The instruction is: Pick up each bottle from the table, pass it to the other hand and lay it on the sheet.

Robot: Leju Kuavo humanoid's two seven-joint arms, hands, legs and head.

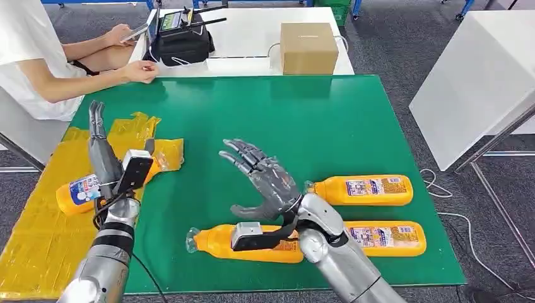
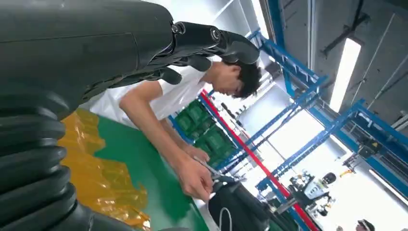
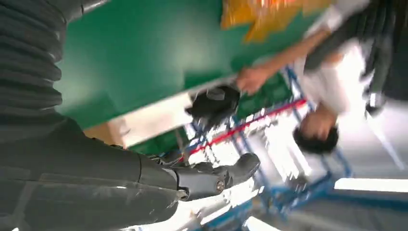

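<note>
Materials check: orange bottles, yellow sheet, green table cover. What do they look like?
Orange bottles: likely glossy plastic; smooth highlights, printed labels, clear caps. Crinkled yellow sheet: thin plastic film or foil by the look; sharp creases, shiny patches, ragged edges. Green table cover: matte mat, possibly rubber or vinyl; flat, even colour, soft reflections only. None is certain from the look alone.
</note>
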